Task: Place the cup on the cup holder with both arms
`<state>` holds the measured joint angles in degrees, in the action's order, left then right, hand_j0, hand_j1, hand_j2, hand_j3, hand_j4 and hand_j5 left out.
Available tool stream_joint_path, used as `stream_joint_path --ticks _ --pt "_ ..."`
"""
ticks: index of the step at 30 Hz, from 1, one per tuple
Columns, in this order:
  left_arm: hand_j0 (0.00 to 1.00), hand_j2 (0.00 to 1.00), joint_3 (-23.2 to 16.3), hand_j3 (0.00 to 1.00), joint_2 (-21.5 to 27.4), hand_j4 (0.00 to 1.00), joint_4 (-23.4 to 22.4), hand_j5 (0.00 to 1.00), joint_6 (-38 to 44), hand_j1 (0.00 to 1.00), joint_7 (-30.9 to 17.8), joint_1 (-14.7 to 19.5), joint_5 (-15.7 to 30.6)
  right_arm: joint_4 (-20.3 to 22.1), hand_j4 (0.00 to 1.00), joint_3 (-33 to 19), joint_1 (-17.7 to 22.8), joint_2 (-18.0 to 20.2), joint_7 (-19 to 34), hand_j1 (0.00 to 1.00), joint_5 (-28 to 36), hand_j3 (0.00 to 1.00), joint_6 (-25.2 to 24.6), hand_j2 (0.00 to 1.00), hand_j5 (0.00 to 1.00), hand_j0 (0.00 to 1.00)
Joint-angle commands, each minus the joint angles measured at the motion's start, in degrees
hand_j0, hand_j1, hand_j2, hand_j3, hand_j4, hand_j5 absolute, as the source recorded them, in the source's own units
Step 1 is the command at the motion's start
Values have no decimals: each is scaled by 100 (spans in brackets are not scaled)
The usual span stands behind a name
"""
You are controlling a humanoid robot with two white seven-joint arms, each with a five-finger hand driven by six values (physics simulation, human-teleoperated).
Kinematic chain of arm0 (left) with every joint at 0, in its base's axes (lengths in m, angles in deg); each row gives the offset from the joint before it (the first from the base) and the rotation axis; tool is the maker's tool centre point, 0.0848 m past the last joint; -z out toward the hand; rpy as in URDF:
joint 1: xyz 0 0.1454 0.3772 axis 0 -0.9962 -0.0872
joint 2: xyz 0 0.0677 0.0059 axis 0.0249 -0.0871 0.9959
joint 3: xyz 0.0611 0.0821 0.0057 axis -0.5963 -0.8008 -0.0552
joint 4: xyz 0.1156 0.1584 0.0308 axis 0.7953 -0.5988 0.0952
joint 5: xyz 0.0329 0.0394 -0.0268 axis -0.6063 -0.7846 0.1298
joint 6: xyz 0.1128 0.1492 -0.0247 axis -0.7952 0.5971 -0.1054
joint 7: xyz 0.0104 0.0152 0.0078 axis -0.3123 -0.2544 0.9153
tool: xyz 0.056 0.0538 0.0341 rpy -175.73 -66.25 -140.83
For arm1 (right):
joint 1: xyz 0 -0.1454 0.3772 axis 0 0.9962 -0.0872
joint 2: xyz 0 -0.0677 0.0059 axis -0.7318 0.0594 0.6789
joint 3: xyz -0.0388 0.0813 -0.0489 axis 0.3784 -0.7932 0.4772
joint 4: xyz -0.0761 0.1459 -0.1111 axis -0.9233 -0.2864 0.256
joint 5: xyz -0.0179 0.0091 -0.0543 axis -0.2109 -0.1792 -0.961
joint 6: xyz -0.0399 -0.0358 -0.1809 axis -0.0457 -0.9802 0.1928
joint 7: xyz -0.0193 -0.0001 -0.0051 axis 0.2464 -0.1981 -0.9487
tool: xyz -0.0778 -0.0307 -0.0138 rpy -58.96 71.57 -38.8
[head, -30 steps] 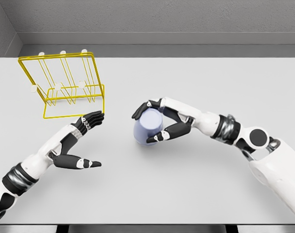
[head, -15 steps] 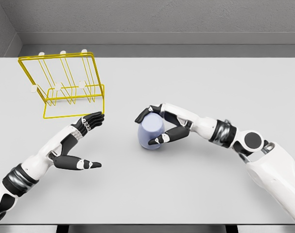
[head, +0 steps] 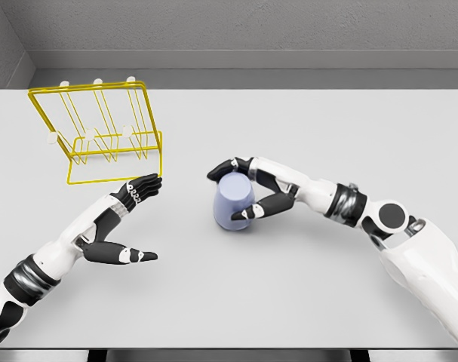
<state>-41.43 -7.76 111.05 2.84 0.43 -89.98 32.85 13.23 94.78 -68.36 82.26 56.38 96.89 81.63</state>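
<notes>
Right hand (head: 247,192) wraps pale blue cup (head: 235,204) at table (head: 349,128) centre. Left hand (head: 123,219) open, empty, near yellow wire cup holder (head: 100,132). Let go first — leave cup standing, draw right hand back, move left hand toward it.

Single head view, looking down and forward over the table (head: 304,121) toward the back wall (head: 251,26) (arms entering from both lower corners), fairly near, whole tabletop width in frame.
</notes>
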Motion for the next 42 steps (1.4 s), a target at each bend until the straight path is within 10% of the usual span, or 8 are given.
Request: stream_joint_path --ticks 1,20,33,42 --pt "100 100 1 100 17 100 -1 100 -1 100 1 0 66 -114 96 -2 0 3 -1 96 35 96 45 96 96 96" --pt "100 100 168 100 -606 100 8 100 307 100 1 97 22 -465 100 -55 17 30 -1 100 61 100 27 100 100 100" --pt "100 100 160 100 -1143 100 -54 100 632 100 80 167 -31 -430 100 -1180 272 2192 -1 100 263 100 19 100 100 100" --pt "100 100 107 100 -1617 100 -203 100 1001 100 115 325 -611 238 100 -1180 325 2429 -1 100 219 100 -131 100 100 100"
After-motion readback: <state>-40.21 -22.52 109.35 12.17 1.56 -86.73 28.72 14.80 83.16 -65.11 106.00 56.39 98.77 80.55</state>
